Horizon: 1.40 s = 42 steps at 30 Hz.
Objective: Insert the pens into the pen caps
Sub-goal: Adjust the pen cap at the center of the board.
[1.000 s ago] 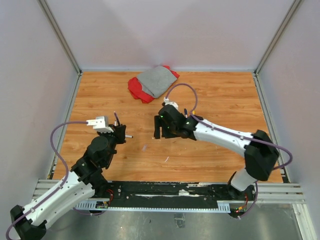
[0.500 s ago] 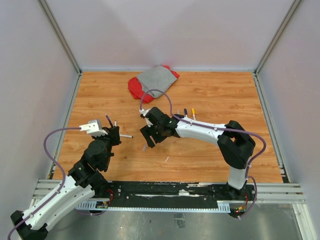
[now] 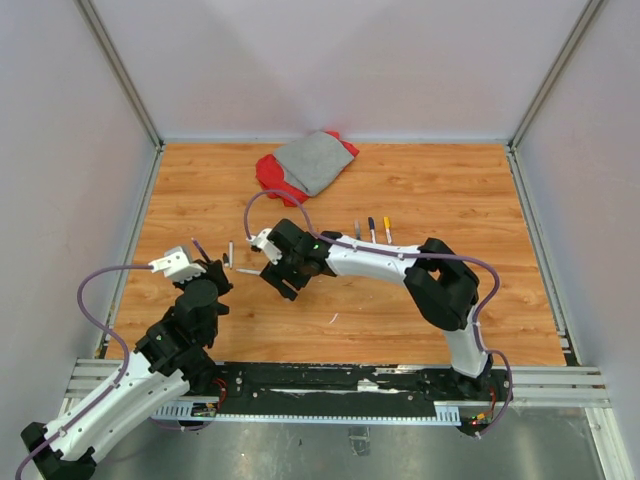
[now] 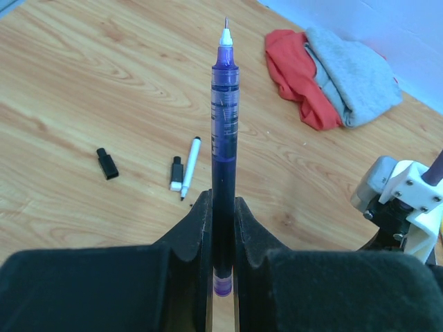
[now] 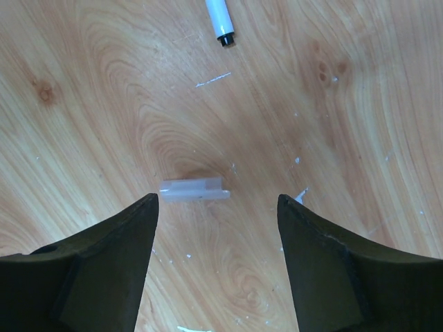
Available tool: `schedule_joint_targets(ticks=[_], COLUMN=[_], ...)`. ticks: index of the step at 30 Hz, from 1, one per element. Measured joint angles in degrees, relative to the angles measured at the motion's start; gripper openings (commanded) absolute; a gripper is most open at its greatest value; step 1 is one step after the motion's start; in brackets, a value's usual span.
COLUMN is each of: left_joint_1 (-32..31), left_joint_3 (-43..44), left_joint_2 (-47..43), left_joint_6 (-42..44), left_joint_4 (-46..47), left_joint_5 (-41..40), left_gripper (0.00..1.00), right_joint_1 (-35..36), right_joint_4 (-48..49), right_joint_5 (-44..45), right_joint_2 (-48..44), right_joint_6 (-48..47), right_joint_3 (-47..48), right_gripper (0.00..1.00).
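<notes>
My left gripper point(image 4: 223, 199) is shut on a purple pen point(image 4: 223, 131), held upright with its tip away from me; it shows in the top view point(image 3: 197, 246) at the left gripper point(image 3: 210, 270). A white pen point(image 4: 189, 166) lies on the floor beside a short black-and-white cap point(image 4: 176, 173), with a black cap point(image 4: 106, 163) further left. My right gripper point(image 5: 216, 200) is open low over the floor, with a clear short cap point(image 5: 192, 189) lying just by its left finger. Another white pen's end point(image 5: 221, 17) shows ahead. Three pens point(image 3: 371, 229) lie side by side further right.
A red and grey cloth point(image 3: 306, 163) lies at the back of the wooden floor point(image 3: 450, 200). White scraps point(image 5: 213, 79) are scattered on the wood. The right arm's white wrist part point(image 4: 405, 200) shows close by in the left wrist view. Walls close in three sides.
My right arm has swung left and come down over the clear cap. My left arm has drawn back to the left with the purple pen still in it.
</notes>
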Motion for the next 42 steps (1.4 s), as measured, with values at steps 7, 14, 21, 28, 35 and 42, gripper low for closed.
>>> schedule_joint_targets(ticks=[7, 14, 21, 28, 35, 42], left_joint_1=[0.0, 0.0, 0.0, 0.0, 0.0, 0.0], left_joint_3=[0.0, 0.0, 0.0, 0.0, 0.0, 0.0], left_joint_2=[0.0, 0.4, 1.1, 1.2, 1.2, 1.8], left_joint_6=[-1.0, -0.9, -0.9, -0.8, -0.6, -0.6], left_joint_4=[-0.7, -0.6, -0.6, -0.3, -0.3, -0.3], left_joint_5=[-1.8, -2.1, -2.1, -2.0, -2.0, -1.9], left_gripper=[0.01, 0.00, 0.00, 0.00, 0.01, 0.00], right_joint_1=[0.4, 1.2, 1.5, 1.6, 1.6, 1.6], right_joint_4=[-0.2, -0.5, -1.5, -3.0, -3.0, 0.0], right_joint_5=[-1.3, -2.6, -2.6, -1.3, 0.5, 3.2], right_joint_2=[2.9, 4.7, 6.1, 6.2, 6.4, 4.8], right_joint_6=[-1.7, -2.0, -2.6, -2.8, -2.4, 0.7], right_joint_3=[1.5, 3.1, 4.3, 4.5, 4.6, 1.7], right_gripper=[0.66, 0.65, 0.61, 0.56, 0.42, 0.32])
